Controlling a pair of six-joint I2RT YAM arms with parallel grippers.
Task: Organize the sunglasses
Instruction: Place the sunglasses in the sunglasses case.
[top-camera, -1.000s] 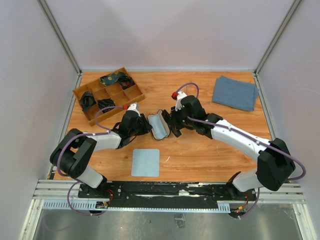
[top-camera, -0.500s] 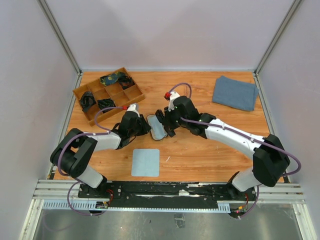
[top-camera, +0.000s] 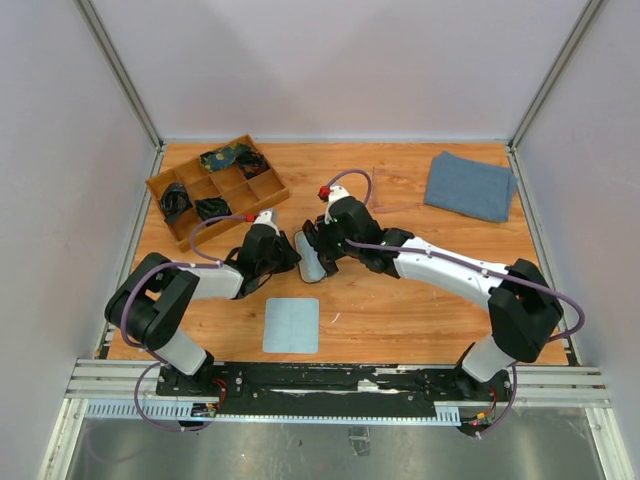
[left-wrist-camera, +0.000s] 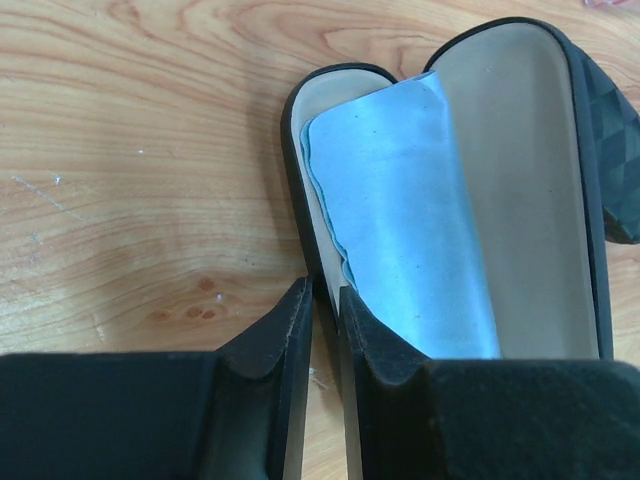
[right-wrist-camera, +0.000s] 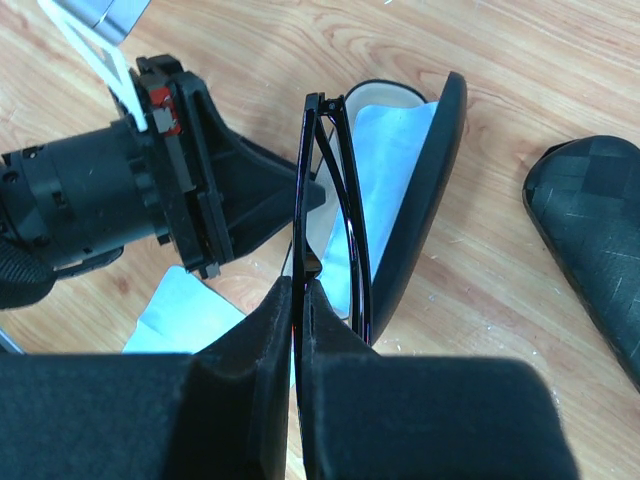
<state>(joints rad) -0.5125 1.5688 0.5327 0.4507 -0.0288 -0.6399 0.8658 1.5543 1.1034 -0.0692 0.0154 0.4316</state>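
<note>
between the fingers of the right gripper (right-wrist-camera: 298, 285) the folded black sunglasses (right-wrist-camera: 330, 180) sat clamped, just over the open case (right-wrist-camera: 420, 180) and its blue cloth (left-wrist-camera: 400, 230). the left gripper (left-wrist-camera: 322, 300) pinched the case rim. the casing step looked under way; next called for lowering them in, then letting go.

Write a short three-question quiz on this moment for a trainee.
1. True or false: the right gripper has its jaws shut on the black sunglasses.
2. What lies inside the open case? A) a light blue cloth B) pink-framed glasses C) nothing
3. Fill in: the left gripper pinches the case by its ____.

Key: 1 true; 2 A; 3 rim.
</note>
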